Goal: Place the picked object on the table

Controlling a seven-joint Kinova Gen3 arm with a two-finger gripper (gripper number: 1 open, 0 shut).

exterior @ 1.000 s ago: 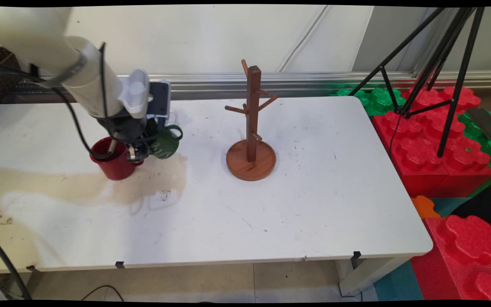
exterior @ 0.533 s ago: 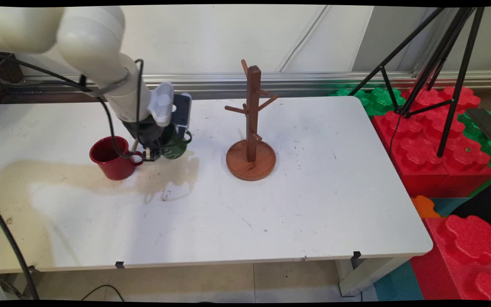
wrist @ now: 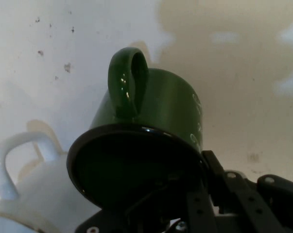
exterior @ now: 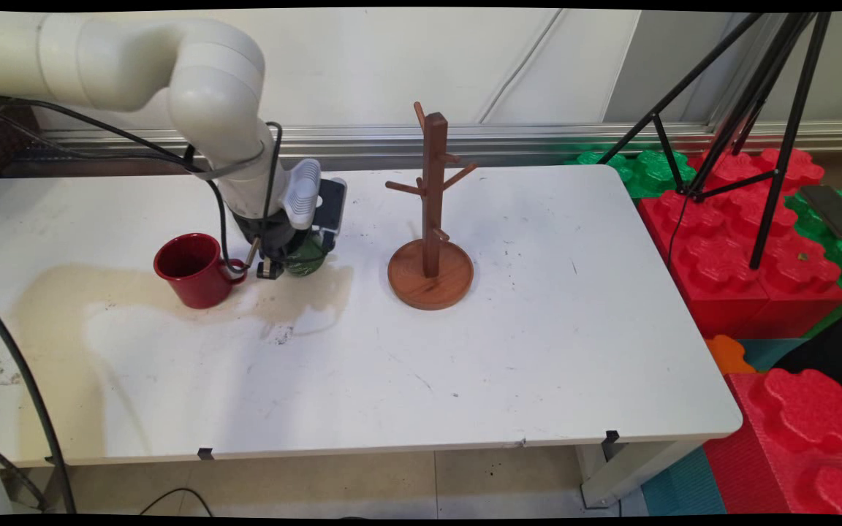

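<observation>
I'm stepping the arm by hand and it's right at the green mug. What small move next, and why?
Probably keep the gripper shut on the green mug: its rim is already held in the fingers, and a white mug crowds it, leaving little room to shift sideways.

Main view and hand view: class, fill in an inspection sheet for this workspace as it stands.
Surface: white table, scuffed, with dark specks.
Job's things: green mug in the gripper; red mug upright beside it; white mug next to the green one, seen in the hand view only; wooden mug tree, pegs bare.
Clutter: nothing seen.
Grippers: shut on the green mug's rim.
Cables: black cables hang from the arm.
Surroundings: black tripod and red and green foam blocks right of the table.
</observation>
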